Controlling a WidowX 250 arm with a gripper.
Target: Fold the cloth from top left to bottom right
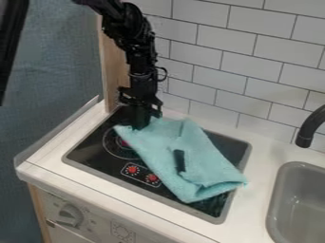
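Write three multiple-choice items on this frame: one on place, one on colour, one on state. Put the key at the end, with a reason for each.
1. Where is the gripper?
A) Over the sink
B) At the cloth's lower-right end
C) At the cloth's upper-left end

2. What colour is the cloth?
A) Teal
B) Orange
C) White

3. How does the cloth lie?
A) Spread out flat in one layer
B) Partly folded over itself
C) Hanging off the counter's front edge

Key:
1: C, the gripper comes down at the cloth's upper-left end, over the stovetop.
2: A, its whole visible surface is blue-green, against the black stovetop.
3: B, a flap lies over another layer, with a curled fold at the lower right.
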